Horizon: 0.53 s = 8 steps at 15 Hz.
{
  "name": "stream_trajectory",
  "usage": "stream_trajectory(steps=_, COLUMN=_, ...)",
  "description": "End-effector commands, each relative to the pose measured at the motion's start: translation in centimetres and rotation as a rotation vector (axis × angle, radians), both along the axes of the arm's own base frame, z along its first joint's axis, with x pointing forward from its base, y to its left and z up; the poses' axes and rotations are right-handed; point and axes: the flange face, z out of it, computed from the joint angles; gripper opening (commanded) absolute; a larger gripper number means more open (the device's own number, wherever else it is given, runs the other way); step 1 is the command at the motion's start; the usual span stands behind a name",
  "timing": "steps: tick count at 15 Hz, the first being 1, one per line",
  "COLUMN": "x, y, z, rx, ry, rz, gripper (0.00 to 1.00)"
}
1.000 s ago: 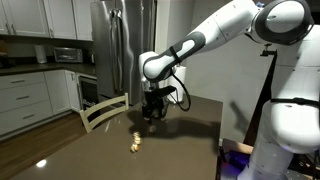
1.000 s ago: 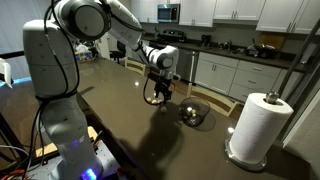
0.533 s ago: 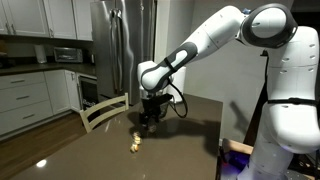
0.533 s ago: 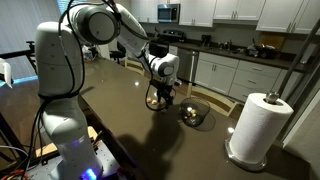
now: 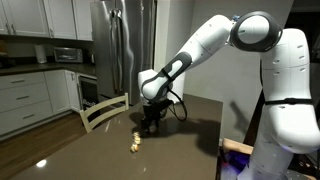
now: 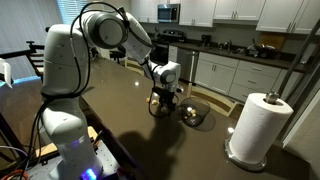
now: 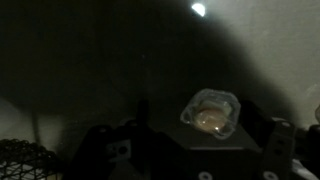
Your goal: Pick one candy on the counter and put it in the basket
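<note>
Candy (image 7: 210,112) in a clear, crinkled wrapper lies on the dark, glossy worktop (image 7: 90,60), near the basket (image 7: 25,160) but apart from it. In the wrist view the sweet is right of centre and the basket's woven rim fills the lower left corner. The claw (image 7: 190,150) is spread wide and holds nothing. Its two dark fingers (image 7: 280,145) rise from the bottom edge, one on the basket's side of the candy and one on the side away from the basket, and neither touches the wrapper. In an exterior view the claw (image 6: 163,100) points straight down, low over the worktop and just beside the small round basket (image 6: 193,113); whether its tips touch the surface cannot be told. A tall white paper towel roll (image 6: 258,125) stands upright beyond the basket, on the side opposite the claw and well apart from it. In an exterior view from another angle the claw (image 5: 150,118) hangs under the bent white arm, and a couple of small yellowish pieces lie together on the worktop; the basket cannot be made out there, so those pieces' place relative to the basket cannot be told.
</note>
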Motion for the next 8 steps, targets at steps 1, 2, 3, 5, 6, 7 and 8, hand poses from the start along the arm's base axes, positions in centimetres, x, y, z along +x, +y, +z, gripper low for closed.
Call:
stream_trajectory(steps=1, x=0.6, y=-0.3, z=-0.1, rx=-0.021, ry=-0.023, rz=0.040, gripper=0.60)
stream_trajectory(steps=2, x=0.7, y=-0.2, z=0.1, rx=-0.024, ry=-0.025, rz=0.041, gripper=0.54)
stream_trajectory(steps=3, x=0.7, y=-0.2, z=0.3, rx=-0.025, ry=-0.025, rz=0.043, gripper=0.48)
stream_trajectory(steps=5, x=0.8, y=-0.2, z=0.6, rx=-0.026, ry=-0.027, rz=0.041, gripper=0.35)
stream_trajectory(steps=6, x=0.8, y=-0.2, z=0.8, rx=-0.027, ry=-0.025, rz=0.037, gripper=0.27)
stream_trajectory(steps=7, x=0.8, y=-0.2, z=0.9, rx=-0.028, ry=-0.026, rz=0.031, gripper=0.21)
stream_trajectory(steps=8, x=0.8, y=-0.2, z=1.1, rx=-0.028, ry=-0.020, rz=0.024, gripper=0.16)
